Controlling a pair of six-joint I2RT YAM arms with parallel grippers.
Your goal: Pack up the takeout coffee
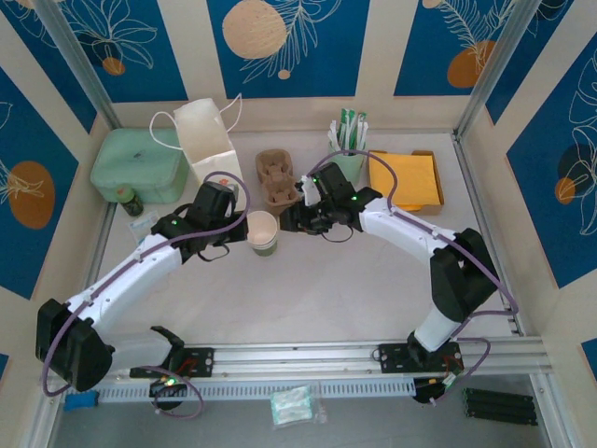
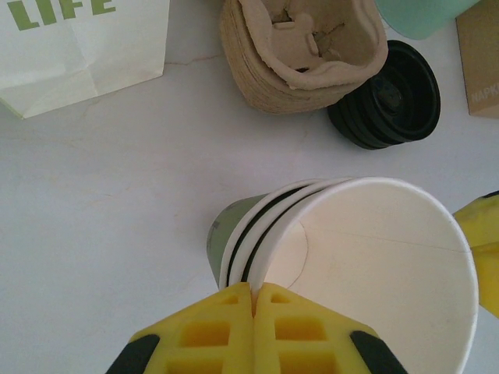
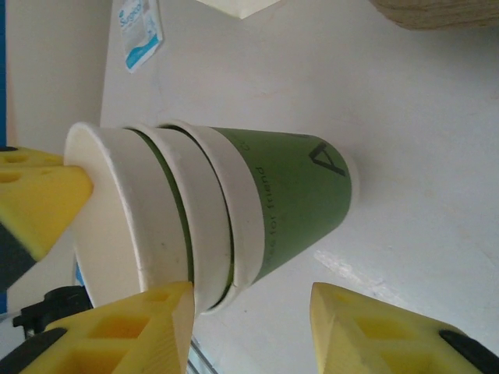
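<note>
We are seeing the left gripper (image 2: pixel 253 312) pinching shut on the rim of the top cup (image 2: pixel 374 265) of 3 nested cups (image 1: pixel 263 233), standing upright mid-table between both arms. The right gripper (image 3: pixel 249 327) is hanging open beside the lower cups, equally near.

Top cam sits high above & behind the arm bases (image 1: pixel 420 359). It looks down and fwd over the whole table (image 1: pixel 354 280), from far. Left wrist cam looks down along the left gripper's fingers (image 2: pixel 210 335), very near, into the mouth of the stack of paper cups (image 2: pixel 366 265). Right wrist cam is close too, and sees this stack (image 3: pixel 234 210) from the side, betw. the right gripper's fingers (image 3: pixel 366 327). All 3 views share the stack (image 1: pixel 262 233).
</note>
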